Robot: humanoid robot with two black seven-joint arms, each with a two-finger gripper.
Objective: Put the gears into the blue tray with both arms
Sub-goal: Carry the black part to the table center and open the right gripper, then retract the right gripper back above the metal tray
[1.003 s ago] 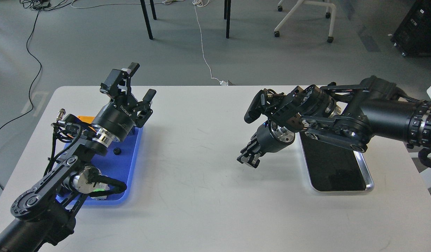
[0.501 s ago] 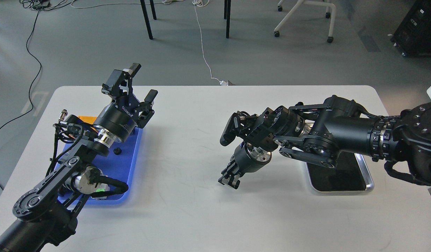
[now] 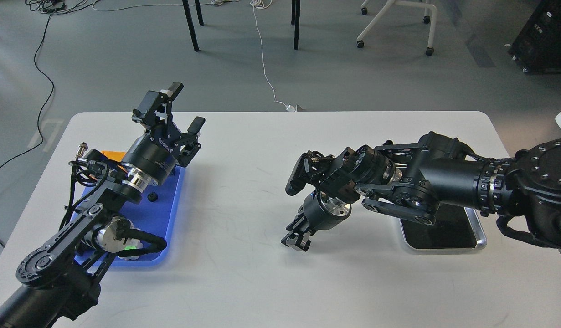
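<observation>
The blue tray lies at the table's left, largely covered by my left arm. One small black gear rests on it, just right of the left wrist. My left gripper is raised above the tray's far end, open, with nothing between its fingers. My right gripper points down and left, close above the bare tabletop near the middle, well right of the blue tray. Its dark fingers sit close together and I cannot make out whether they hold anything.
A shiny silver tray with a dark inside lies at the right, partly under my right arm. An orange part shows behind the left arm at the blue tray's far left. Chair and table legs stand on the floor beyond the table.
My right arm has swung a little left and toward the front, from just left of the silver tray, already near the middle of the table, with the gripper sinking lower. The left arm has hardly moved.
</observation>
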